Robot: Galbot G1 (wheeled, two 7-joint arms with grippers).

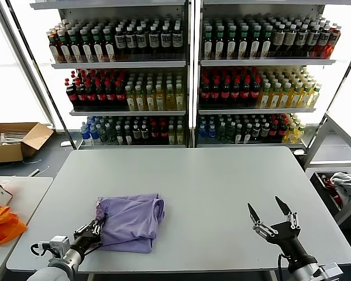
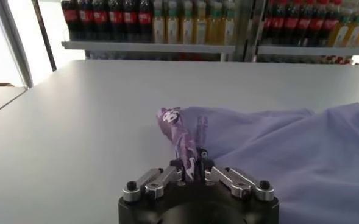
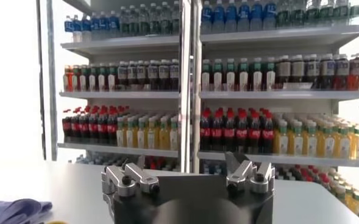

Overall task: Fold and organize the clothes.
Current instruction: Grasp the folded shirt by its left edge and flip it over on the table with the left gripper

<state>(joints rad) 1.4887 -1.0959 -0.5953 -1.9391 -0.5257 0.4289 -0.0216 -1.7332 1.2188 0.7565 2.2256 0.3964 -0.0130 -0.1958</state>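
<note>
Lavender T-shirt [image 1: 130,221] lies folded into a rumpled, roughly square bundle on the grey table [image 1: 210,181], at about 8 o'clock from the table's centre, close to the near edge. In the left wrist view the T-shirt [image 2: 289,146] spreads away from the gripper, with a twisted strip of printed purple fabric rising from between the fingers.

Left gripper [image 1: 97,226] sits at the bundle's 9 o'clock edge, low over the table. Its fingers are still closing around a fold of the shirt; the left wrist view shows the left gripper [image 2: 191,163] closing on that printed strip.

Right gripper [image 1: 270,213] hangs over bare table at roughly 4 o'clock from centre, well apart from the shirt, its two fingers spread wide and holding nothing.

Surroundings: shelves of bottled drinks [image 1: 187,76] at 12 o'clock behind the table; cardboard box [image 1: 14,140] on the floor at 10 o'clock; orange bag [image 1: 3,225] on a side table at 9 o'clock.
</note>
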